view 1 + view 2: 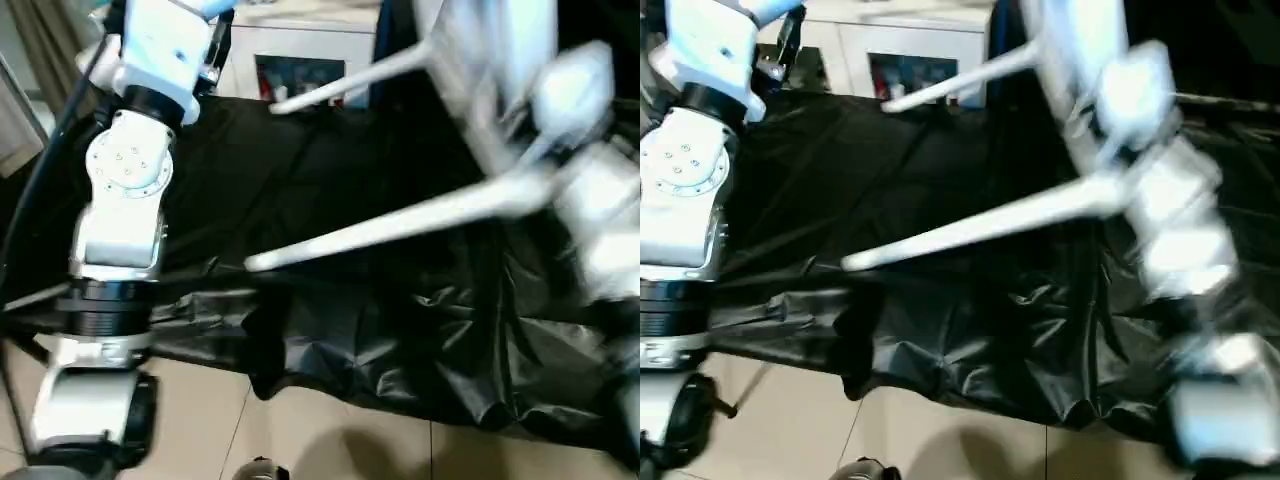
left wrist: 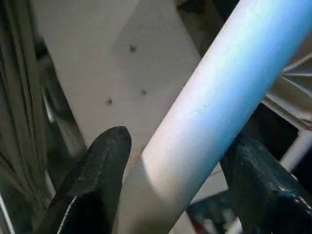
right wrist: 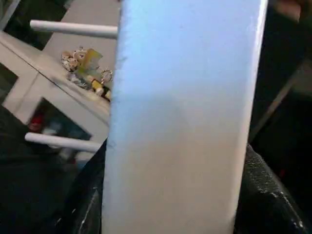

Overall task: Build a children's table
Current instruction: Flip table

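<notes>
Black cloth drapes the surface (image 1: 330, 200), crumpled along its near edge above a tiled floor (image 1: 300, 430).

White plastic tabletop (image 1: 1080, 40): we hold it on edge above the cloth, at the right of the head views. It is blurred there, so we judge its tilt only roughly. Its ribbed underside shows in a corner of the left wrist view.

Legs, white tapered tubes. Two are seated in corner sockets and stick out sideways over the cloth: the nearer leg (image 1: 400, 225) and the farther leg (image 1: 350, 78). A third tube, the gripped leg (image 2: 209, 117), crosses the left wrist view.

Right tool (image 3: 170, 204): its black fingers (image 3: 273, 195) stand roughly half apart on either side of a broad flat white panel. We take that to be the tabletop's edge, and it is held.

Left tool (image 2: 175, 185): set fairly wide, one finger on each side of the gripped leg. Contact looks close on both sides, though we cannot confirm a firm clamp.

Progress: at least two legs appear fitted. Whether the gripped leg is seated, and where the fourth is, we cannot tell. Turning the table onto its feet remains.
</notes>
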Robot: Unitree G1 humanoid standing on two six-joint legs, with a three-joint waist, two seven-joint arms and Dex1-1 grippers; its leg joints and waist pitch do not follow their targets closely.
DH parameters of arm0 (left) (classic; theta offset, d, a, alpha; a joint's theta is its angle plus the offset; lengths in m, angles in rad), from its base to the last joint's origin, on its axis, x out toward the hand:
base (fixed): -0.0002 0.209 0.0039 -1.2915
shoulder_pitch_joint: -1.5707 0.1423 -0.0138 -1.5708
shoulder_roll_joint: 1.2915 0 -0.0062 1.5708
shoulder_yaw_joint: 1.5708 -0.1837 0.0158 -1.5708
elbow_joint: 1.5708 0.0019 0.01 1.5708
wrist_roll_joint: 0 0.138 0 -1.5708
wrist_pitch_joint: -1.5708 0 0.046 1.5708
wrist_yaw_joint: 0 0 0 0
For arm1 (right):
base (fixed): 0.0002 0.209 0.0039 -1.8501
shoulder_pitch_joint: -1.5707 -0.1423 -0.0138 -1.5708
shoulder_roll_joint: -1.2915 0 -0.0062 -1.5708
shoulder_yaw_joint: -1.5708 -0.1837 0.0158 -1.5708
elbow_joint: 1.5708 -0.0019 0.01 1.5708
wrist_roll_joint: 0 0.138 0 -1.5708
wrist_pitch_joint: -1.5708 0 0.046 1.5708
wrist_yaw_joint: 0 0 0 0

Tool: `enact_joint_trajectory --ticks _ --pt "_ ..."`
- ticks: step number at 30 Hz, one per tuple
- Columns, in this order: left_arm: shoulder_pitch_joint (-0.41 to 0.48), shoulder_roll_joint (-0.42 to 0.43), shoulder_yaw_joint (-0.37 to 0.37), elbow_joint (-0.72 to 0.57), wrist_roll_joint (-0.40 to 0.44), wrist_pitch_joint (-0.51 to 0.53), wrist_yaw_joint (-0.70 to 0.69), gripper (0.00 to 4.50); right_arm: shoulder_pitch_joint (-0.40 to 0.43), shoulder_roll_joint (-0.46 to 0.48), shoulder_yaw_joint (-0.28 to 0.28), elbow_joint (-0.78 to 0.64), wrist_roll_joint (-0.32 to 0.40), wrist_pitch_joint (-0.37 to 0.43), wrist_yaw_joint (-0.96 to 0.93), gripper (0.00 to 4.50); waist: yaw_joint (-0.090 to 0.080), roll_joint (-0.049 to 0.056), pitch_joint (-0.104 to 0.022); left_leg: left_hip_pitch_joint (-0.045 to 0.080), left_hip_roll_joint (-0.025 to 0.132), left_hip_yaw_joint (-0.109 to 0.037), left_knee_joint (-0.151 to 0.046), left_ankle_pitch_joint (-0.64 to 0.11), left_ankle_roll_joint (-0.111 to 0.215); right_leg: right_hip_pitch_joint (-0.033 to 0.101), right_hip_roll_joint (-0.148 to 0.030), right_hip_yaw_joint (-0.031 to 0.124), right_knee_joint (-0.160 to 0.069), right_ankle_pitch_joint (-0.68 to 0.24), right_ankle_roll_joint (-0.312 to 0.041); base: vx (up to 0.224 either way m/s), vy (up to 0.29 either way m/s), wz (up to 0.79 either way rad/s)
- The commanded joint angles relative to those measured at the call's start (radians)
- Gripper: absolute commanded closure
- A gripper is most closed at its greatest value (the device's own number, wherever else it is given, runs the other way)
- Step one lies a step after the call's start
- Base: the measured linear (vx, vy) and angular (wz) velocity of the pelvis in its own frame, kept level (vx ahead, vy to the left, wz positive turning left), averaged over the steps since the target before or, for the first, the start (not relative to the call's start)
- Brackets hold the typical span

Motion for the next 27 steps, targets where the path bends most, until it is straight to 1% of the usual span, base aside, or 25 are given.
enact_joint_trajectory --ticks 1,3,4,5,6,7,8,9,10,11,12,13,14,15,16,17,18,19,20,22,23,24,25,26,27 --pt "-0.003 -0.045 0.156 -0.007 -0.201 0.047 0.066 1.71 0.009 -0.02 0.034 0.019 -0.015 -0.008 0.091 2.56 -0.006 -0.039 -0.07 0.024 0.041 -0.023 -0.052 -0.174 0.059 0.04 -0.056 0.032 -0.08 -0.241 -0.168 0.0 0.0 0.0" --pt "0.011 -0.062 0.175 -0.015 -0.219 0.075 0.061 1.71 -0.023 -0.036 0.041 0.026 -0.025 -0.005 0.11 2.57 -0.007 -0.042 -0.07 0.025 0.042 -0.023 -0.052 -0.176 0.059 0.039 -0.056 0.031 -0.08 -0.24 -0.167 0.0 0.0 0.0" --pt "0.026 -0.075 0.188 -0.021 -0.236 0.097 0.062 1.71 -0.054 -0.051 0.052 0.035 -0.036 -0.008 0.128 2.57 -0.007 -0.043 -0.07 0.024 0.043 -0.024 -0.052 -0.175 0.061 0.04 -0.057 0.031 -0.078 -0.238 -0.167 0.0 0.0 0.0" --pt "0.044 -0.079 0.192 -0.024 -0.243 0.12 0.061 1.71 -0.086 -0.063 0.063 0.047 -0.044 -0.012 0.143 2.57 -0.01 -0.047 -0.069 0.022 0.043 -0.024 -0.052 -0.174 0.065 0.041 -0.056 0.03 -0.079 -0.234 -0.168 0.0 0.0 0.0" --pt "0.054 -0.08 0.193 -0.025 -0.244 0.133 0.059 1.71 -0.103 -0.069 0.068 0.053 -0.046 -0.013 0.153 2.57 -0.01 -0.047 -0.07 0.024 0.044 -0.025 -0.051 -0.175 0.064 0.041 -0.058 0.03 -0.076 -0.232 -0.172 0.0 0.0 0.0" --pt "0.067 -0.082 0.193 -0.027 -0.245 0.148 0.055 1.71 -0.125 -0.075 0.075 0.062 -0.048 -0.015 0.169 2.57 -0.01 -0.049 -0.069 0.024 0.042 -0.023 -0.05 -0.18 0.069 0.039 -0.056 0.031 -0.08 -0.245 -0.171 0.0 0.0 0.0" --pt "0.076 -0.084 0.194 -0.03 -0.247 0.16 0.053 1.71 -0.14 -0.079 0.078 0.069 -0.05 -0.016 0.181 2.57 -0.01 -0.047 -0.068 0.024 0.043 -0.023 -0.05 -0.18 0.07 0.038 -0.056 0.032 -0.08 -0.248 -0.172 0.0 0.0 0.0" --pt "0.091 -0.088 0.196 -0.037 -0.251 0.175 0.053 1.71 -0.169 -0.085 0.087 0.088 -0.058 -0.025 0.199 2.57 -0.011 -0.051 -0.068 0.025 0.044 -0.022 -0.049 -0.187 0.069 0.037 -0.055 0.031 -0.08 -0.255 -0.173 0.0 0.0 0.0" --pt "0.107 -0.092 0.2 -0.046 -0.257 0.185 0.055 1.71 -0.203 -0.09 0.095 0.113 -0.067 -0.034 0.215 2.57 -0.011 -0.053 -0.068 0.023 0.044 -0.023 -0.05 -0.185 0.07 0.039 -0.057 0.03 -0.08 -0.256 -0.173 0.0 0.0 0.0" --pt "0.12 -0.095 0.203 -0.053 -0.258 0.19 0.059 1.71 -0.229 -0.093 0.099 0.133 -0.073 -0.039 0.226 2.57 -0.014 -0.054 -0.066 0.022 0.044 -0.024 -0.051 -0.195 0.066 0.038 -0.056 0.028 -0.08 -0.27 -0.174 0.0 0.0 0.0" --pt "0.134 -0.096 0.205 -0.062 -0.257 0.197 0.06 1.71 -0.259 -0.093 0.101 0.155 -0.076 -0.046 0.237 2.57 -0.014 -0.056 -0.066 0.025 0.045 -0.023 -0.05 -0.204 0.066 0.035 -0.055 0.029 -0.083 -0.279 -0.171 0.0 0.0 0.0" --pt "0.139 -0.096 0.206 -0.067 -0.256 0.2 0.06 1.71 -0.27 -0.093 0.101 0.164 -0.076 -0.048 0.241 2.57 -0.014 -0.053 -0.064 0.026 0.047 -0.024 -0.051 -0.218 0.06 0.033 -0.056 0.03 -0.083 -0.295 -0.167 0.0 0.0 0.0" --pt "0.157 -0.097 0.208 -0.088 -0.253 0.212 0.058 1.71 -0.313 -0.09 0.102 0.202 -0.072 -0.068 0.259 2.57 -0.015 -0.06 -0.064 0.028 0.048 -0.022 -0.052 -0.233 0.051 0.03 -0.055 0.031 -0.087 -0.306 -0.161 0.0 0.0 0.0" --pt "0.157 -0.097 0.208 -0.088 -0.253 0.212 0.058 1.71 -0.313 -0.09 0.102 0.202 -0.072 -0.068 0.259 2.57 -0.016 -0.057 -0.064 0.028 0.05 -0.026 -0.054 -0.242 0.045 0.031 -0.056 0.03 -0.083 -0.306 -0.163 0.0 0.0 0.0" --pt "0.157 -0.097 0.208 -0.088 -0.253 0.212 0.058 1.71 -0.313 -0.09 0.102 0.202 -0.072 -0.068 0.259 2.57 -0.016 -0.055 -0.063 0.029 0.05 -0.026 -0.056 -0.25 0.04 0.03 -0.054 0.03 -0.085 -0.307 -0.159 0.0 0.0 0.0" --pt "0.171 -0.096 0.209 -0.109 -0.255 0.216 0.057 1.73 -0.348 -0.083 0.116 0.241 -0.077 -0.097 0.271 2.57 -0.016 -0.065 -0.061 0.037 0.053 -0.027 -0.058 -0.285 0.021 0.024 -0.053 0.03 -0.084 -0.311 -0.156 0.0 0.0 0.0" --pt "0.171 -0.096 0.209 -0.11 -0.255 0.216 0.057 1.74 -0.349 -0.083 0.116 0.241 -0.078 -0.098 0.272 2.57 -0.019 -0.064 -0.061 0.034 0.053 -0.029 -0.062 -0.293 0.013 0.028 -0.054 0.029 -0.084 -0.309 -0.156 0.0 0.0 0.0" --pt "0.176 -0.09 0.205 -0.121 -0.254 0.218 0.056 1.74 -0.353 -0.073 0.125 0.251 -0.08 -0.111 0.284 2.57 -0.018 -0.068 -0.061 0.035 0.054 -0.029 -0.063 -0.301 0.004 0.026 -0.053 0.03 -0.084 -0.295 -0.15 0.0 0.0 0.0" --pt "0.178 -0.089 0.203 -0.126 -0.252 0.219 0.056 1.75 -0.355 -0.065 0.124 0.257 -0.075 -0.116 0.288 2.57 -0.019 -0.069 -0.058 0.037 0.055 -0.029 -0.066 -0.326 -0.007 0.022 -0.051 0.032 -0.086 -0.296 -0.146 0.0 0.0 0.0" --pt "0.178 -0.088 0.202 -0.129 -0.251 0.22 0.055 1.76 -0.356 -0.055 0.121 0.26 -0.065 -0.117 0.295 2.57 -0.021 -0.069 -0.058 0.039 0.055 -0.031 -0.069 -0.351 -0.022 0.024 -0.052 0.032 -0.086 -0.301 -0.14 0.0 0.0 0.0" --pt "0.177 -0.086 0.197 -0.135 -0.249 0.225 0.055 1.76 -0.356 -0.037 0.113 0.267 -0.049 -0.124 0.299 2.57 -0.022 -0.071 -0.059 0.042 0.055 -0.032 -0.071 -0.374 -0.039 0.022 -0.051 0.032 -0.085 -0.285 -0.136 0.0 0.0 0.0" --pt "0.178 -0.085 0.195 -0.138 -0.248 0.227 0.056 1.76 -0.357 -0.03 0.108 0.273 -0.042 -0.13 0.302 2.57 -0.024 -0.075 -0.057 0.041 0.054 -0.033 -0.072 -0.389 -0.044 0.023 -0.052 0.032 -0.086 -0.287 -0.135 0.0 0.0 0.0" --pt "0.178 -0.085 0.195 -0.138 -0.248 0.227 0.056 1.76 -0.357 -0.03 0.108 0.273 -0.042 -0.13 0.302 2.57 -0.022 -0.077 -0.058 0.042 0.054 -0.033 -0.071 -0.391 -0.045 0.024 -0.053 0.032 -0.086 -0.285 -0.135 0.0 0.0 0.0" --pt "0.18 -0.084 0.192 -0.142 -0.245 0.229 0.055 1.76 -0.357 -0.025 0.101 0.276 -0.033 -0.133 0.308 2.57 -0.023 -0.076 -0.058 0.042 0.053 -0.032 -0.071 -0.387 -0.043 0.024 -0.052 0.033 -0.086 -0.274 -0.137 0.0 0.0 0.0" --pt "0.179 -0.083 0.19 -0.14 -0.242 0.227 0.053 1.76 -0.355 -0.02 0.094 0.276 -0.024 -0.14 0.311 2.13 -0.022 -0.075 -0.058 0.041 0.053 -0.033 -0.071 -0.385 -0.043 0.025 -0.052 0.033 -0.085 -0.271 -0.138 0.0 0.0 0.0"
